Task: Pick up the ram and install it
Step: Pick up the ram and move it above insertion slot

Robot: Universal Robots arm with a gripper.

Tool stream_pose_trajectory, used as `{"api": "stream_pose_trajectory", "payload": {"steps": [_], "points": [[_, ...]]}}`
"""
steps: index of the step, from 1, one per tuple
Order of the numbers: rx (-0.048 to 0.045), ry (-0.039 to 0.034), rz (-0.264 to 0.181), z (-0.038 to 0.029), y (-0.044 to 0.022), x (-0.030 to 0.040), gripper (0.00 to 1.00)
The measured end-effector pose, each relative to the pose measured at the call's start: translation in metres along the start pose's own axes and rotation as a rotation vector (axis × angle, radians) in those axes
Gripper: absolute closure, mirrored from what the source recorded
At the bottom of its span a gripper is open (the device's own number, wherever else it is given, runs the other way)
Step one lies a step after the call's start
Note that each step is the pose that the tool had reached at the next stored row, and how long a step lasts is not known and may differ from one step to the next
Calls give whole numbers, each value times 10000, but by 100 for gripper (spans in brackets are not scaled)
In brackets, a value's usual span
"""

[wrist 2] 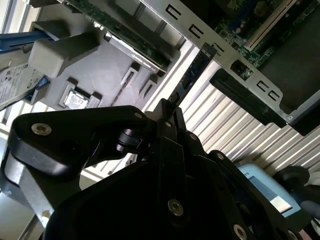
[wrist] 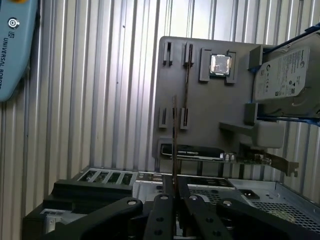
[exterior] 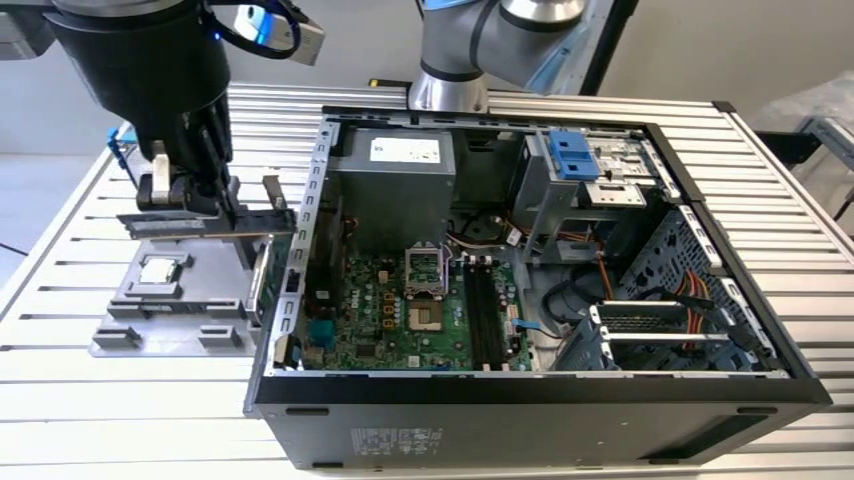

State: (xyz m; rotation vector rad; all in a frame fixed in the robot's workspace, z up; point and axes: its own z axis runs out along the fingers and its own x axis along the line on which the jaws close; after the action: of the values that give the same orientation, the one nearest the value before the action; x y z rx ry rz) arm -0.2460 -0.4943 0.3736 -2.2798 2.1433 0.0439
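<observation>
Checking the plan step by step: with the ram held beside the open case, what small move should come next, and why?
Probably carry the ram toward the exterior view's right, over the case wall: the tool is shut on it above the grey tray, while the memory slots lie inside the case.

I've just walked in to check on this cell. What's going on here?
The arm's gripper is shut on the ram, holding it in the air above the grey parts tray, to the exterior view's left of the open computer case. The ram is not yet in the case. A small square chip sits in the tray.
</observation>
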Motion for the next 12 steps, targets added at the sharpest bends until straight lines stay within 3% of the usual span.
{"api": "stream_pose_trajectory", "payload": {"steps": [12], "points": [[-5, 2, -180, -2, -197, 11, 100]]}}
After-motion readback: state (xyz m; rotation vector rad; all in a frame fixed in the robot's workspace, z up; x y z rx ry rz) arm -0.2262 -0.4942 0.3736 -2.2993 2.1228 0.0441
